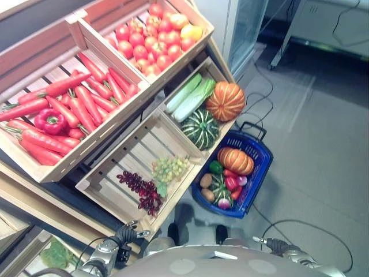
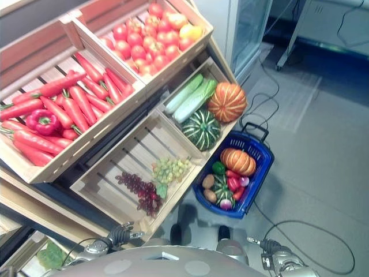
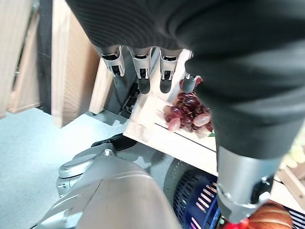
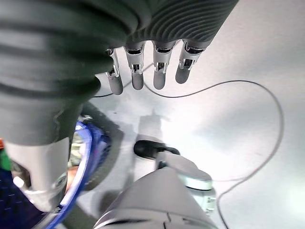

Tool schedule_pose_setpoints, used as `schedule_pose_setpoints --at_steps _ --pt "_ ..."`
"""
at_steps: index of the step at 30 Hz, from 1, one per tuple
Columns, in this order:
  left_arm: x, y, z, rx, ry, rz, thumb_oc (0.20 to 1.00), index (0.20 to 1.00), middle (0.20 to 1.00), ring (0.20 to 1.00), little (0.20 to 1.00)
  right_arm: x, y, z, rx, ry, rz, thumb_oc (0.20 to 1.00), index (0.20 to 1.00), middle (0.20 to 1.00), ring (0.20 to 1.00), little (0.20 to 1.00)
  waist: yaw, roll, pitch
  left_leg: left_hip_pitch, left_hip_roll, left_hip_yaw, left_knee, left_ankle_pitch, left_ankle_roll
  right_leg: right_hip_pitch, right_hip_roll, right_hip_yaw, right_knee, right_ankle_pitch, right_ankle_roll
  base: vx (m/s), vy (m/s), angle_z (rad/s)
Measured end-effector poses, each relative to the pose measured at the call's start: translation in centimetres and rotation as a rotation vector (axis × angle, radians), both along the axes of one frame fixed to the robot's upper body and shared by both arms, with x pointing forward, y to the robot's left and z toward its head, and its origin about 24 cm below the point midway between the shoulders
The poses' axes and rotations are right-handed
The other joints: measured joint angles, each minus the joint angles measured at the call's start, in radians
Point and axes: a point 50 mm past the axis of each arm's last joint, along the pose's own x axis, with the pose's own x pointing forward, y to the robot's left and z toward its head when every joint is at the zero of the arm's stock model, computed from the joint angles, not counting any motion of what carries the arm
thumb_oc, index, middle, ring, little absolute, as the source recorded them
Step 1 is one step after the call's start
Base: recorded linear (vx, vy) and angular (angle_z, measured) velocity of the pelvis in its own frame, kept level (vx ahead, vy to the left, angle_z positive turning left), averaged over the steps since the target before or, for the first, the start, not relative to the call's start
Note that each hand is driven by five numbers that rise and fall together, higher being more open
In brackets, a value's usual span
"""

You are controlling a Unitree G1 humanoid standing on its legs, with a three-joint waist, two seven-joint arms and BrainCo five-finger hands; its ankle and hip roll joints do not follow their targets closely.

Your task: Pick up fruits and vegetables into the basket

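A blue basket (image 1: 260, 167) stands on the floor beside the wooden display. It holds an orange pumpkin (image 1: 235, 160), a green pepper (image 1: 215, 167), potatoes and other small produce. The lower crates hold purple grapes (image 1: 141, 189), green grapes (image 1: 169, 169), a green striped squash (image 1: 201, 128) and another orange pumpkin (image 1: 225, 101). My left hand (image 1: 130, 234) hangs low in front of the grape crate, fingers (image 3: 142, 71) straight and holding nothing. My right hand (image 1: 277, 245) hangs low over the bare floor to the right of the basket, fingers (image 4: 159, 71) straight, also holding nothing.
The upper crates carry carrots (image 1: 75, 107) with a red pepper (image 1: 51, 121), and tomatoes (image 1: 151, 40). Long green vegetables (image 1: 190, 97) lie beside the crate pumpkin. A glass-fronted cabinet (image 1: 248, 29) stands behind. Open grey floor spreads to the right.
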Motion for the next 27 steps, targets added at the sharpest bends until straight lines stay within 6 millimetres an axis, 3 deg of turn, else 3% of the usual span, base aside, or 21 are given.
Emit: schedule_pose_setpoints --at_steps 4,13,17,19,20,27 --pt "5.1 -0.7 1.9 -0.048 -0.180 0.021 1.000 1.000 1.000 1.000 1.000 4.5 -0.5 1.4 -0.028 -0.116 -0.006 1.000 1.000 1.000 1.000 1.000 -0.009 0.015 0.120 -0.082 0.001 -0.004 0.000 0.036 -0.001 -0.078 0.003 -0.004 0.000 0.032 -0.005 -0.18 -0.024 0.02" --pt "13.2 -3.4 7.9 -0.264 -0.557 -0.045 1.000 1.000 1.000 1.000 1.000 9.0 0.0 2.9 -0.022 -0.242 0.002 1.000 1.000 1.000 1.000 1.000 -0.020 0.005 0.236 -0.150 0.000 0.000 0.000 0.050 -0.001 -0.148 0.003 -0.003 0.000 0.048 -0.005 -0.11 -0.014 -0.01" --pt "16.4 -4.6 12.0 -0.367 -0.731 -0.099 1.000 1.000 1.000 1.000 1.000 10.3 0.2 3.5 -0.024 -0.270 0.016 1.000 1.000 1.000 1.000 1.000 -0.019 0.006 0.285 -0.169 0.000 -0.004 0.000 0.053 -0.001 -0.165 0.004 -0.005 0.001 0.052 -0.010 -0.08 -0.037 0.02" --pt "18.2 -5.0 15.0 -0.400 -0.851 -0.154 1.000 1.000 1.000 1.000 1.000 11.1 0.3 3.9 -0.018 -0.298 0.012 1.000 1.000 1.000 1.000 1.000 -0.017 0.005 0.301 -0.180 0.001 -0.010 0.000 0.054 -0.002 -0.173 0.005 -0.007 0.001 0.054 -0.010 -0.04 -0.045 0.05" --pt "18.4 -5.0 15.5 -0.405 -0.871 -0.159 1.000 1.000 1.000 1.000 1.000 11.3 0.3 4.0 -0.015 -0.306 0.007 1.000 1.000 1.000 1.000 1.000 -0.017 0.005 0.308 -0.180 0.001 -0.011 0.000 0.054 -0.002 -0.173 0.005 -0.008 0.001 0.054 -0.010 -0.03 -0.035 0.00" --pt "22.4 -5.2 23.8 -0.364 -1.172 -0.224 1.000 1.000 1.000 1.000 1.000 13.3 0.3 5.1 0.000 -0.375 -0.020 1.000 1.000 1.000 1.000 1.000 -0.003 -0.001 0.370 -0.203 -0.001 -0.030 0.016 0.058 -0.005 -0.186 0.006 -0.020 0.009 0.054 -0.010 -0.06 -0.044 0.04"
